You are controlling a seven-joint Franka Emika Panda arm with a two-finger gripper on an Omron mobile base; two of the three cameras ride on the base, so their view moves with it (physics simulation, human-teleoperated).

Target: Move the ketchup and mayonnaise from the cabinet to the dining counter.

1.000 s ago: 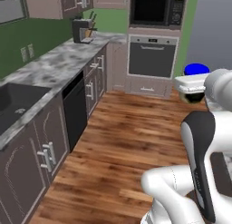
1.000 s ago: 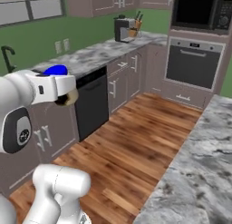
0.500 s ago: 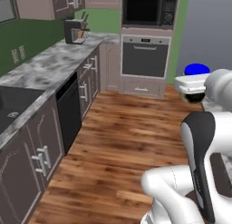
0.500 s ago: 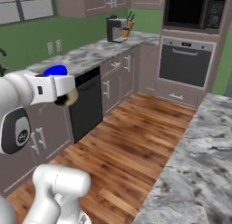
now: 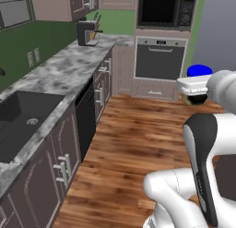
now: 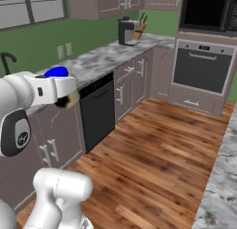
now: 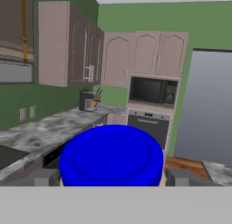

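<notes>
The wooden floor runs as a broad bare lane between the kitchen worktop on one side and the edge of a marbled counter at the lower right of the right base view, where only a corner of that counter shows. The worktop carries a dark sink cut off by the picture's left edge, and at its far end a coffee machine with a knife block just beside it, both small and hard to read. The floor lane ends at the oven with the microwave above it. Wall cabinets hang over the worktop with their doors closed.

The mayonnaise sits between the two fingers of the pincer, held up in the air over the floor. In the hand view its blue lid hides the jar's body, and only the stubs of the fingers show at each side, pressed to it. In the left base view the lid peeks above the white hand; the dark body and cream label are mostly covered. The pincer stands spread wide yet pinching the jar.
</notes>
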